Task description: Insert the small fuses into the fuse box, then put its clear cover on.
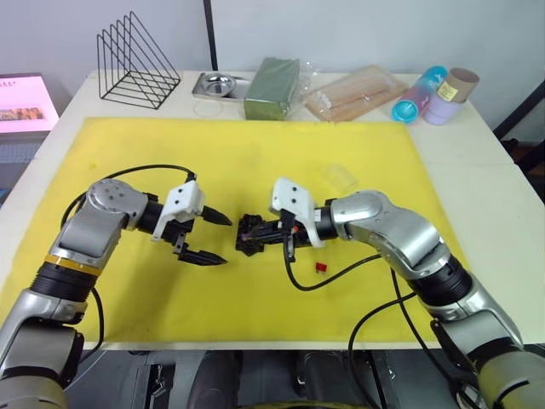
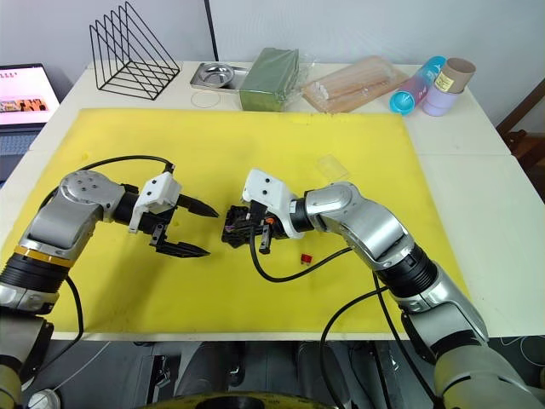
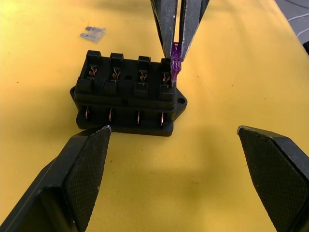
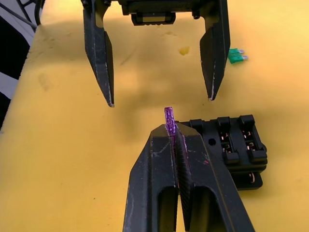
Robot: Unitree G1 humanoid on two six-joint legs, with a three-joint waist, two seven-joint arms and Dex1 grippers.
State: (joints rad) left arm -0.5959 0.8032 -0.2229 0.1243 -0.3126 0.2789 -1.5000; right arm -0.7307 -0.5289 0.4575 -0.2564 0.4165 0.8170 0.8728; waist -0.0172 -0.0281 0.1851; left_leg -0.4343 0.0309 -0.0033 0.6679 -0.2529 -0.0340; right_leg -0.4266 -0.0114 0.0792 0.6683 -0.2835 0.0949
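Purple fuse [image 3: 175, 60] upright over fuse box [image 3: 126, 92]

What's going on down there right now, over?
Right gripper shut on purple fuse, at end slot of fuse box. Left gripper open, beside the box. Red fuse loose on mat. Nothing in the way.

fuse box [image 4: 231, 147]: near end sitting behind right gripper [image 4: 170, 129] fingers | purple fuse [image 4: 169, 119]: upper part pinched, lower half in sight | slot contact: not resolving
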